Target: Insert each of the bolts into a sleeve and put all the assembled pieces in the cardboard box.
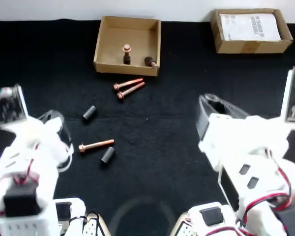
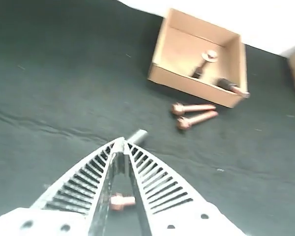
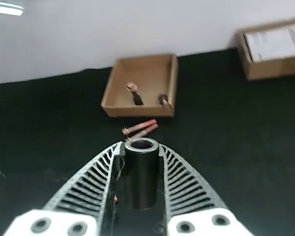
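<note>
The cardboard box (image 1: pixel 101 46) stands at the back centre, with two bolt-and-sleeve pieces (image 1: pixel 127 53) (image 1: pixel 150 61) inside it. Two copper bolts (image 1: pixel 129 88) lie side by side just in front of it. A third bolt (image 1: pixel 96 145) lies mid-table, between two loose black sleeves (image 1: pixel 89 113) (image 1: pixel 107 155). My left gripper (image 2: pixel 121 143) is shut with nothing in it, hovering by that bolt's head (image 2: pixel 120 200); one sleeve (image 2: pixel 136 135) lies just past its tips. My right gripper (image 3: pixel 140 147) is shut on a black sleeve (image 3: pixel 140 179), held above the table's right side (image 1: pixel 209 104).
A second cardboard box (image 1: pixel 250 45) holding a printed sheet sits at the back right. The black mat (image 1: pixel 167 128) covers the table, open between the two arms. A white wall runs behind the boxes.
</note>
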Controlling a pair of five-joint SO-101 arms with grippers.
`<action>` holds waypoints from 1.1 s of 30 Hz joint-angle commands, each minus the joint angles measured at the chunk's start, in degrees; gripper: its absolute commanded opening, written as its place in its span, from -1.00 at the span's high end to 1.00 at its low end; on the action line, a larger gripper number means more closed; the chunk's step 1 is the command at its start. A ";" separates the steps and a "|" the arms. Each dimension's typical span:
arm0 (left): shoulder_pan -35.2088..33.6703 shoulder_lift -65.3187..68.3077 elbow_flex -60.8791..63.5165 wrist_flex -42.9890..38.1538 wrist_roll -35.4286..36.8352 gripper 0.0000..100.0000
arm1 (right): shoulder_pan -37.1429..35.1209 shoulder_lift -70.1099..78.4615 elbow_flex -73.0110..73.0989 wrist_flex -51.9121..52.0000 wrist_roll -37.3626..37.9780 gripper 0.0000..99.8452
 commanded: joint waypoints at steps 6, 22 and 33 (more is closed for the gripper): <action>13.41 28.70 -18.59 -0.44 16.00 0.98 | 6.81 -13.85 21.93 -6.29 0.53 0.99; 16.31 87.16 -53.32 0.18 37.54 0.98 | 7.16 -20.88 42.59 -13.05 0.53 0.99; 17.45 115.12 -84.26 7.82 42.29 0.98 | 7.16 -20.88 44.88 -13.05 0.53 0.99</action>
